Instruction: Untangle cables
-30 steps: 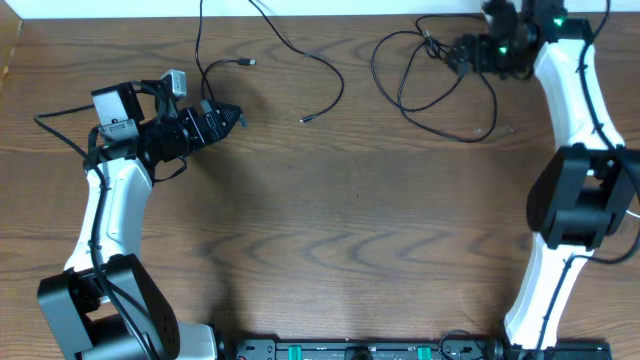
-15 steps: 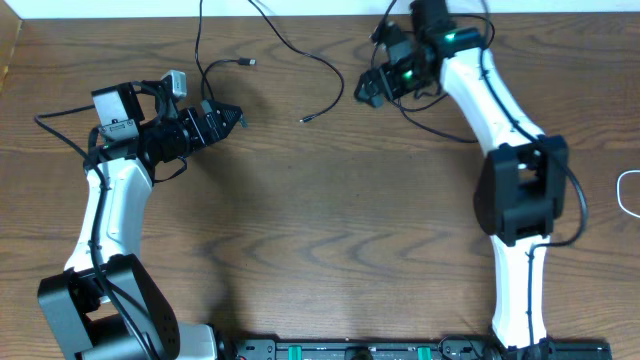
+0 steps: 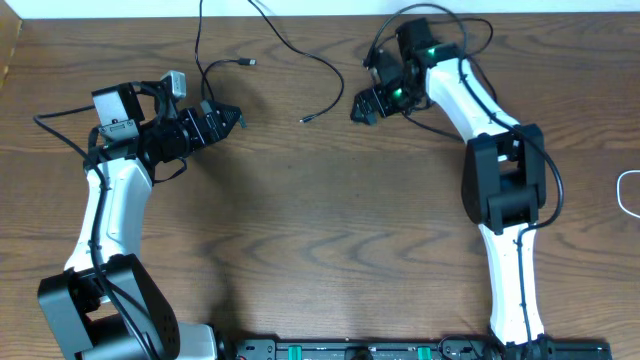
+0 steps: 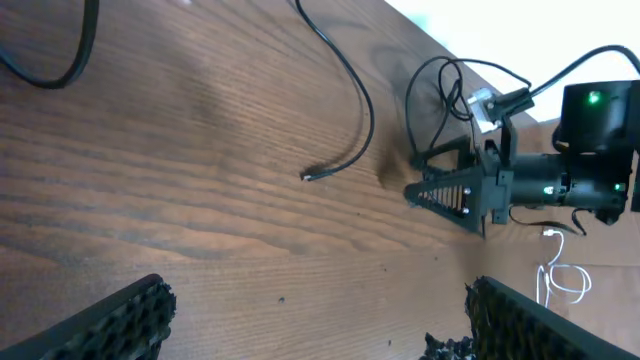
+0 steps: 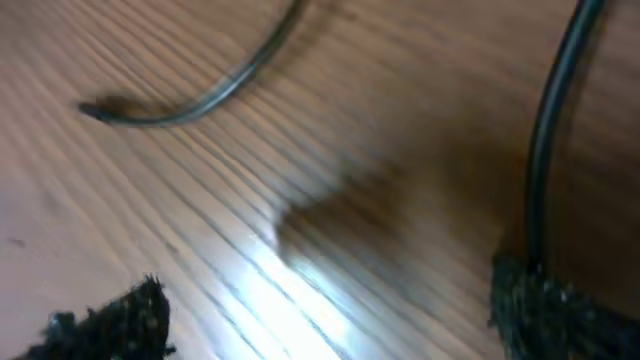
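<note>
Wide-open, empty right gripper low over table, near black cable tip. Released, empty left gripper at left. White cable far right.

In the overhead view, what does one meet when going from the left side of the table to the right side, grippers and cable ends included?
left gripper → plug end of the loose black cable → right gripper → white cable at the right edge
</note>
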Controlling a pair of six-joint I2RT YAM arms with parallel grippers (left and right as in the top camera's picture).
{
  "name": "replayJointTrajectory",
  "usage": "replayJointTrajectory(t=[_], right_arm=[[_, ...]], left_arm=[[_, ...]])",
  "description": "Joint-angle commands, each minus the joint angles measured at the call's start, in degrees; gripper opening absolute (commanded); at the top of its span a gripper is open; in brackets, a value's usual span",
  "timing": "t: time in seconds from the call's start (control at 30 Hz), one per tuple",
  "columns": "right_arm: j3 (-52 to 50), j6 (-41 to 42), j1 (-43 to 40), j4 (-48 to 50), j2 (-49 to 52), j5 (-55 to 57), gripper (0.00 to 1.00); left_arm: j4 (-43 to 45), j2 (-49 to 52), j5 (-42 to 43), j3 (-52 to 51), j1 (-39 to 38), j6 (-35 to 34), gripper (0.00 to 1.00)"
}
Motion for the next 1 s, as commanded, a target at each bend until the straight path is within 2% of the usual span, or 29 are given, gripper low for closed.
replayJointTrajectory(t=[0.0, 0.4, 0.97], right_arm=[[-0.68, -0.26, -0.74, -1.2, 3.74, 0.9, 0.99], [-0.68, -0.26, -5.55, -2.71, 3.72, 8.26, 0.99], [-0.57, 2.58, -20.87, -2.45, 2.95, 13.99, 0.99]], left_arm=[[-0.26, -0.9, -0.66, 0.61, -0.07, 1.33, 0.93], [-0.52, -0.9, -0.63, 0.61, -0.07, 1.31, 0.93], [-3.23, -0.9, -0.66, 0.61, -1.16, 1.38, 0.93]])
